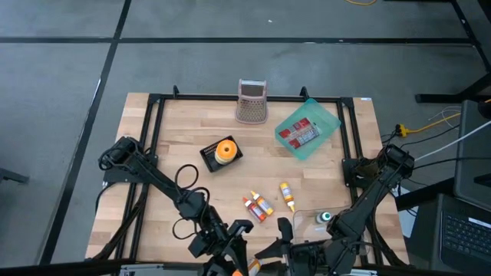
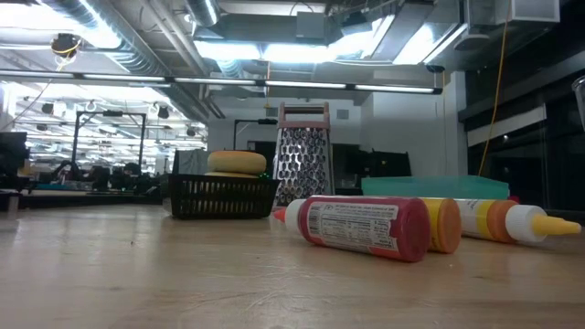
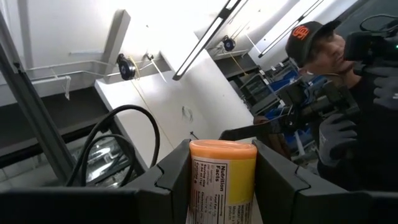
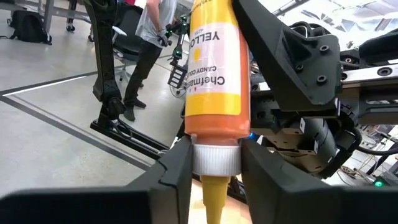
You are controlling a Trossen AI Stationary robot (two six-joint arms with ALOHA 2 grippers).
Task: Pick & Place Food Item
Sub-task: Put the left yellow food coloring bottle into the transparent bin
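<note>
High view: at the table's near edge, both claws (image 1: 238, 249) (image 1: 285, 245) clamp one yellow bottle (image 4: 214, 68).

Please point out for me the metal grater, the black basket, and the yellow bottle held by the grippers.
metal grater (image 1: 252, 102), high view, perforated face.
black basket (image 2: 223, 195), low view, front wall.
yellow bottle (image 4: 213, 68), right wrist view, label.

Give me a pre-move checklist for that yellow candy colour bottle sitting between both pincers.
1. Left pincer shut on the yellow plastic candy colour bottle: ok.
2. Right pincer shut on the bottle's white cap: ok.
3. White cap sealed: cannot tell.
4. Black basket holding a round orange item clear of both arms: ok.
5. Person in dark clothing well away from the rig: not ok, close by.
</note>
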